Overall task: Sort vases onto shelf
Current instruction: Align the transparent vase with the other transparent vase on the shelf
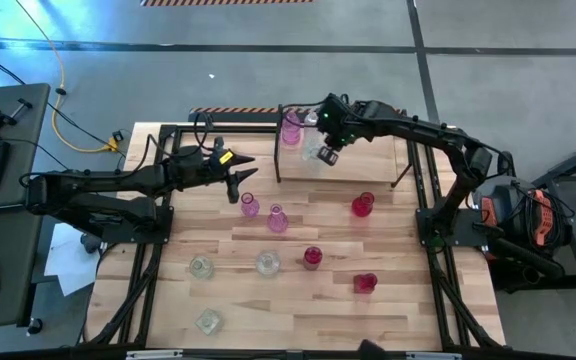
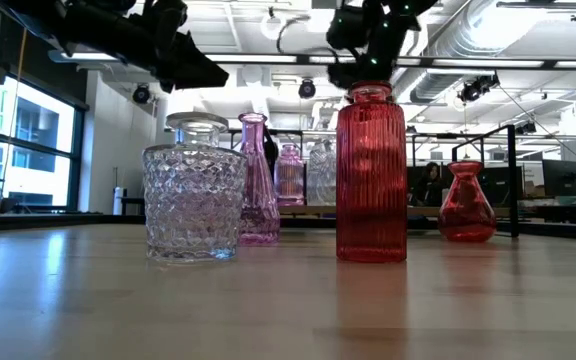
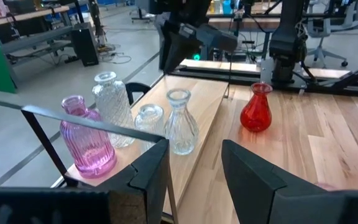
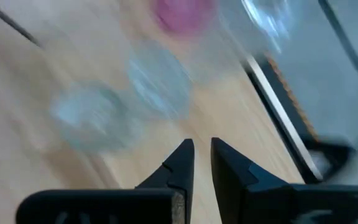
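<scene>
Two end effectors are over the bench (image 1: 298,300). On the left, the left end effector (image 1: 245,181) hangs above the boards with its fingers (image 3: 148,171) spread apart and nothing between them. Just beside its tips, toward the bench's middle, stand a pale pink bottle vase (image 1: 250,206) and a second pink vase (image 1: 277,218). Farther from it, toward the near edge, stand three clear vases (image 1: 201,267), one of them (image 1: 267,263) near the middle and the last (image 1: 207,320) close to the front. Ahead of the left end effector lies the shelf (image 3: 194,134), where a ribbed pink vase (image 3: 86,137) and three clear vases (image 3: 180,122) stand together on the wooden board.

To the right, the right end effector (image 1: 329,155) hovers over the shelf (image 1: 388,150), just above those vases; its fingers (image 4: 179,165) stand nearly together with only a narrow gap, gripping nothing. Below it on the open bench are a red bulbous vase (image 1: 363,205), a magenta vase (image 1: 313,256) and a red vase (image 1: 365,283).
</scene>
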Robot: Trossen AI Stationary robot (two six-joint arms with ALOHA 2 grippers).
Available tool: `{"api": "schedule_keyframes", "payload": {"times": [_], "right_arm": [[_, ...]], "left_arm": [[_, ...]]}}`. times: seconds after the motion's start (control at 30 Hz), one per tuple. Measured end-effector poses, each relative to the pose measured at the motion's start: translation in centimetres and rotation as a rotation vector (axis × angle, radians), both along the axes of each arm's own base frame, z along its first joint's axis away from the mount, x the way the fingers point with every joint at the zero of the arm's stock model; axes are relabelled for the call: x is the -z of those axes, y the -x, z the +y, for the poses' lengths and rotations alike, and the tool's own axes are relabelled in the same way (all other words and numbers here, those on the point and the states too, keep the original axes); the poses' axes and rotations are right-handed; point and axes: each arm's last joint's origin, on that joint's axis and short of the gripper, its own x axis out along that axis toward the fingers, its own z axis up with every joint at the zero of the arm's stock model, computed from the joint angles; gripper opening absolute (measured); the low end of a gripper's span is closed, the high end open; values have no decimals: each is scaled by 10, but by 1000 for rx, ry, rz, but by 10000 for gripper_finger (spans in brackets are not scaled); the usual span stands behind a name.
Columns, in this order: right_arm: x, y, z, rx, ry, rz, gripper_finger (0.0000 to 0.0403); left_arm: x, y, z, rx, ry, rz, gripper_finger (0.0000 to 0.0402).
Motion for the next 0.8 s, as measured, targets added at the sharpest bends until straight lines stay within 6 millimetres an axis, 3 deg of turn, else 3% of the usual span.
{"api": "schedule_keyframes", "payload": {"times": [0.17,0.47,0.8], "right_arm": [[18,13,4,69,1,115,20],[69,13,8,34,-42,39,1],[65,14,11,5,-83,-35,0]], "left_arm": [[3,1,0,0,9,35,140],[3,1,0,-4,24,30,140],[5,1,0,-5,32,47,140]]}}
